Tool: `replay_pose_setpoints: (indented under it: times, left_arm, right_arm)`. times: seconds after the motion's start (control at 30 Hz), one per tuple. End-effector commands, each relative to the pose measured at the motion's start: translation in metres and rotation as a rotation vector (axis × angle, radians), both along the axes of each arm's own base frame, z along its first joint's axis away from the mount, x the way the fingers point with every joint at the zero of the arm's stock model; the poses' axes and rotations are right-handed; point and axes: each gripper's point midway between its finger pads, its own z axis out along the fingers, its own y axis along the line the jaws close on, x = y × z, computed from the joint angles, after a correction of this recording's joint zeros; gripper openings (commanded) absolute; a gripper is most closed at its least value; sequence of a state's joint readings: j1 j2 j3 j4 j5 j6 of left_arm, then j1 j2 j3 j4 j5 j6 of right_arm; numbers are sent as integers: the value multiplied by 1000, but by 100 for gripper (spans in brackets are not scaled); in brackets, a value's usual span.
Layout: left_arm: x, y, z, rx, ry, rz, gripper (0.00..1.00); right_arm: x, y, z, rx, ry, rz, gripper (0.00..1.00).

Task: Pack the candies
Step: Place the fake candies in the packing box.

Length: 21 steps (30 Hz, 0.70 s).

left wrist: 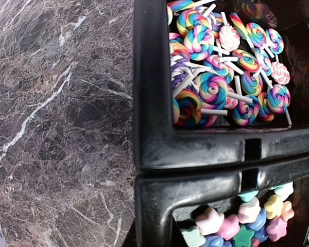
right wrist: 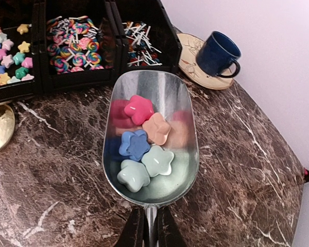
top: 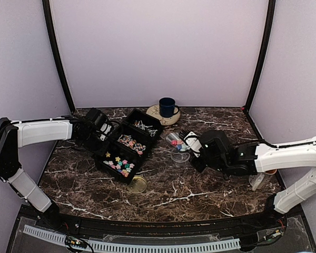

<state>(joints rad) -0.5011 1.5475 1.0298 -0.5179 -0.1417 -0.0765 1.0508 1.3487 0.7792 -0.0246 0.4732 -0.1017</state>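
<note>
Farthest left, the left gripper (top: 101,128) sits closed against the left wall of the black tray (left wrist: 149,77); whether it pinches the rim I cannot tell. The tray's three compartments hold candies: pastel stars (top: 118,164) nearest, swirled lollipops (left wrist: 211,87) in the middle, pale sticks (top: 143,126) at the far end. A gold lid (top: 138,184) lies flat on the marble just beside the tray's near corner. Behind, a blue mug (top: 167,107) stands on a saucer (right wrist: 193,62). Further right, a metal scoop (right wrist: 167,92) carries five star candies (right wrist: 141,139), near a small clear jar (top: 180,156). The right gripper (right wrist: 149,226) is clenched on the scoop's handle.
</note>
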Motion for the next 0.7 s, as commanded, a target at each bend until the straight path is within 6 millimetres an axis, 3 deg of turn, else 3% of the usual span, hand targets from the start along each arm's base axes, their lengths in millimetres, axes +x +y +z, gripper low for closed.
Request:
replay_pose_setpoints:
  times: [0.0, 0.33, 0.67]
  left_arm:
    - [25, -12, 37, -95, -134, 25, 0]
    - [26, -9, 43, -92, -163, 39, 0]
    - [26, -8, 46, -94, -178, 44, 0]
  right_arm:
    - [4, -28, 3, -33, 7, -124, 0]
    - [-9, -54, -1, -84, 99, -198, 0]
    - [-16, -53, -9, -167, 184, -182, 0]
